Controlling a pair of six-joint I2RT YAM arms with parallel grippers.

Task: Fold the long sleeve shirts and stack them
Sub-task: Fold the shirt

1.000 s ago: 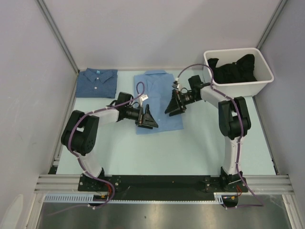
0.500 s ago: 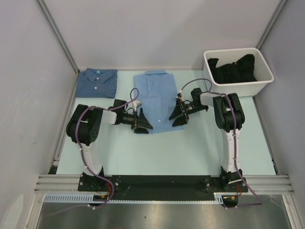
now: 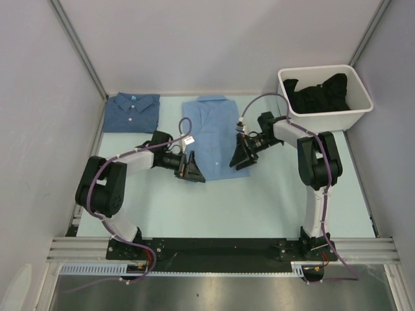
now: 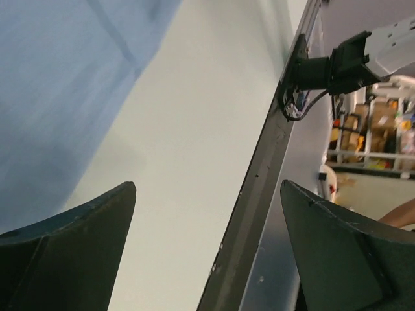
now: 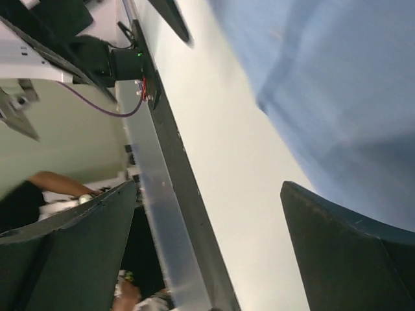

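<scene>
Two shirts and two arms, listed left to right.

1. Denim-blue shirt (image 3: pixel 131 111): folded, collar showing, at the far-left of the table (image 3: pixel 214 207). Well apart from both grippers.
2. Left gripper (image 3: pixel 190 170): jaws spread wide and empty. It sits at the near-left hem corner of item 3, so the cloth lies to its right and beyond.
3. Light-blue shirt (image 3: pixel 217 133): table centre, lying flat as a narrow panel. Its long axis runs far to near, collar at the far end.
4. Right gripper (image 3: pixel 243 155): jaws equally wide, holding nothing, at the near-right hem edge. The cloth lies to its left.
5. White bin (image 3: pixel 324 120) of dark clothing: far right.

Judgement: both arms are about equally near, one per hem corner, which suits lifting the hem toward the collar.

Views: the overhead view alone gives the layout. Each wrist view shows cloth off to one side and bare table between the fingers (image 4: pixel 65 259).
</scene>
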